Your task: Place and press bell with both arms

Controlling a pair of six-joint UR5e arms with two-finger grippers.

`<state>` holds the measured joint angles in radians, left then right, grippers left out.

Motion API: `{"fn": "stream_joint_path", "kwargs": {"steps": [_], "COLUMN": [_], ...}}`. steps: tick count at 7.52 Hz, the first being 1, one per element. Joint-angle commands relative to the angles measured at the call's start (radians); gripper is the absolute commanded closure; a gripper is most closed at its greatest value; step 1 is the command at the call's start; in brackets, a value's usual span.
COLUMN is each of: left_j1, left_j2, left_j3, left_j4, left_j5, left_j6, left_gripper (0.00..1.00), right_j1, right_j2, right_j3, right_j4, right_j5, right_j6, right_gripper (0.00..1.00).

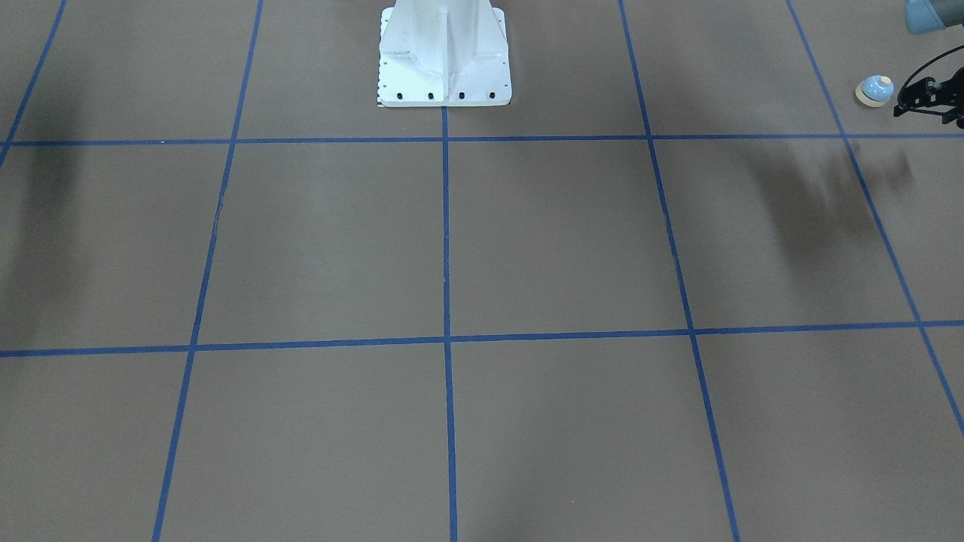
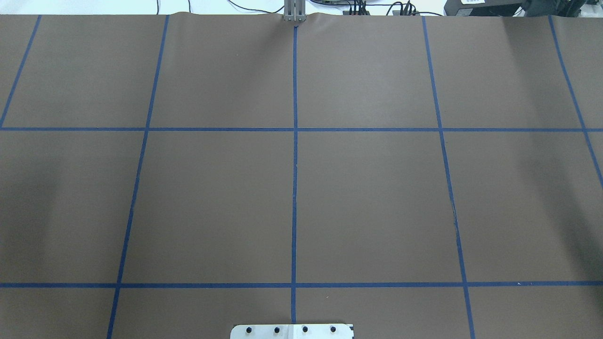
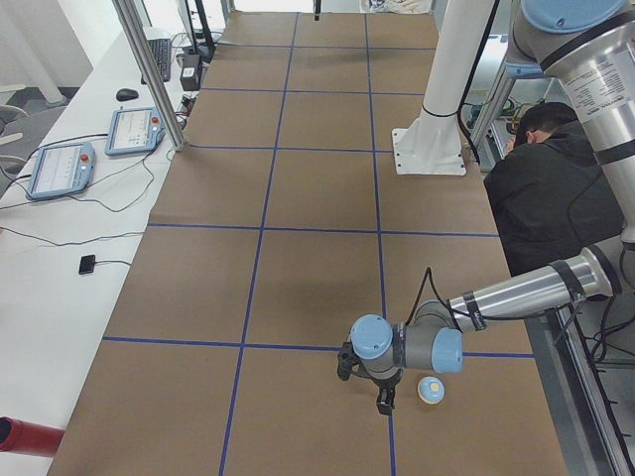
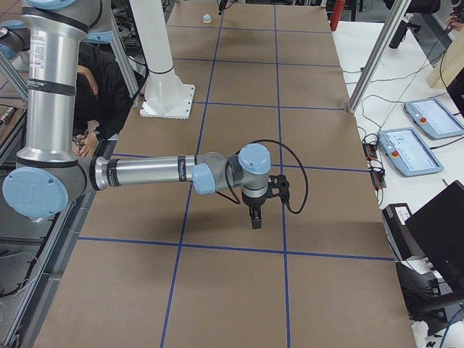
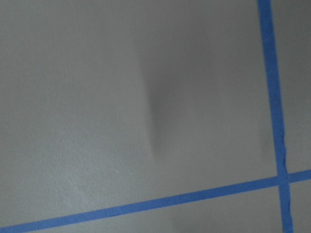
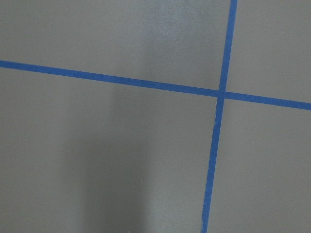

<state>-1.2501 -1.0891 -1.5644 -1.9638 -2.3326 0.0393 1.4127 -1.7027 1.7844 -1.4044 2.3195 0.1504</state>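
Note:
The light-blue bell with its cream button stands upright on the brown table near the robot's left end. It also shows in the exterior left view and, far and small, in the exterior right view. My left gripper hangs low right beside the bell, not holding it; it is cut off by the view's edge and its jaws stand open. It also shows in the exterior left view. My right gripper points down above the table's right part, empty below; it is open.
The white pedestal stands at the robot's side of the table. A person in dark clothes leans behind it. Teach pendants lie on the side table. A red cylinder lies at the near corner.

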Motion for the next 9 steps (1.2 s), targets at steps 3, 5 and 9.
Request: {"fn": "stream_joint_path", "kwargs": {"steps": [3,5,9], "left_j1": [0.113,0.156,0.26], "left_j2": [0.035,0.047,0.046], "left_j3": [0.004,0.012,0.024], "left_j4": [-0.049,-0.049,-0.047], "left_j5": [-0.013,-0.014,-0.063], "left_j6": [-0.134,-0.134,-0.137], "left_gripper": [0.0,0.0,0.0], "right_j1": [0.0,0.0,0.0], "right_j2": [-0.002,-0.002,-0.002], "right_j3": [0.003,0.004,0.004], "right_j4": [0.01,0.01,0.01], "right_j5": [0.0,-0.002,-0.003], "right_j6": [0.0,0.0,-0.002], "right_gripper": [0.0,0.0,0.0]}}
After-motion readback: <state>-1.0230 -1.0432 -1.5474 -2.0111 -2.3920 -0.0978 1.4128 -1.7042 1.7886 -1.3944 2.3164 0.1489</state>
